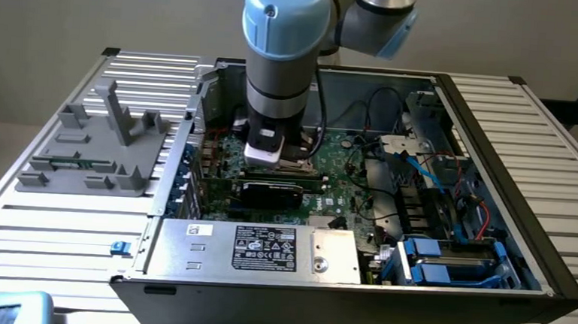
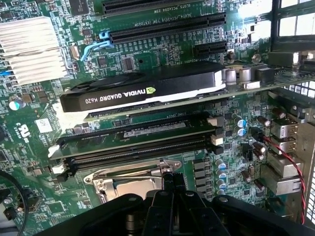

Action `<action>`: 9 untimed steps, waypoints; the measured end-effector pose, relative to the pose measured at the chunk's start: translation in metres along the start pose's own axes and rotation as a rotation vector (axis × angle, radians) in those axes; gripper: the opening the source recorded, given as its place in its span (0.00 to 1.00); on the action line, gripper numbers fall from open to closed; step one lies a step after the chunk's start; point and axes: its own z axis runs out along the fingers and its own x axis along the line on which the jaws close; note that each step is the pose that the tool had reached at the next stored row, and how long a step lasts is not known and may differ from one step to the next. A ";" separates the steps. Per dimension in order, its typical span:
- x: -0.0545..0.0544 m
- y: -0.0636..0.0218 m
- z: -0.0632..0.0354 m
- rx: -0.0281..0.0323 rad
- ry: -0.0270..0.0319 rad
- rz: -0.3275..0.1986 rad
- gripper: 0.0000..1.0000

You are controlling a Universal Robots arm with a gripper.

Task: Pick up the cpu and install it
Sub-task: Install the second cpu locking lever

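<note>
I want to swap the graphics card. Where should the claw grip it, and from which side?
Probably pinch the graphics card across its thin body at mid-length, coming straight down onto its free long edge: it stands on edge off the motherboard.

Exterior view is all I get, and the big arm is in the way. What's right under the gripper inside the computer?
Observer: In the wrist view the gripper hangs over a socket with a metal frame, on the green board.
Operator: What's the black card next to it?
Observer: A graphics card. Its label reads NVIDIA Quadro K620.
Operator: Is anything between the card and the socket?
Observer: Yes, long black slots lying side by side.
</note>
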 end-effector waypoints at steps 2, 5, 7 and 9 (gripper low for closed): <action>-0.001 0.0008 0.0020 0.0002 -0.0004 0.000 0.12; -0.003 0.0020 0.0049 0.0001 -0.0006 0.000 0.12; -0.004 0.0029 0.0065 0.0000 -0.0010 0.000 0.12; -0.005 0.0036 0.0080 -0.0001 -0.0011 0.001 0.12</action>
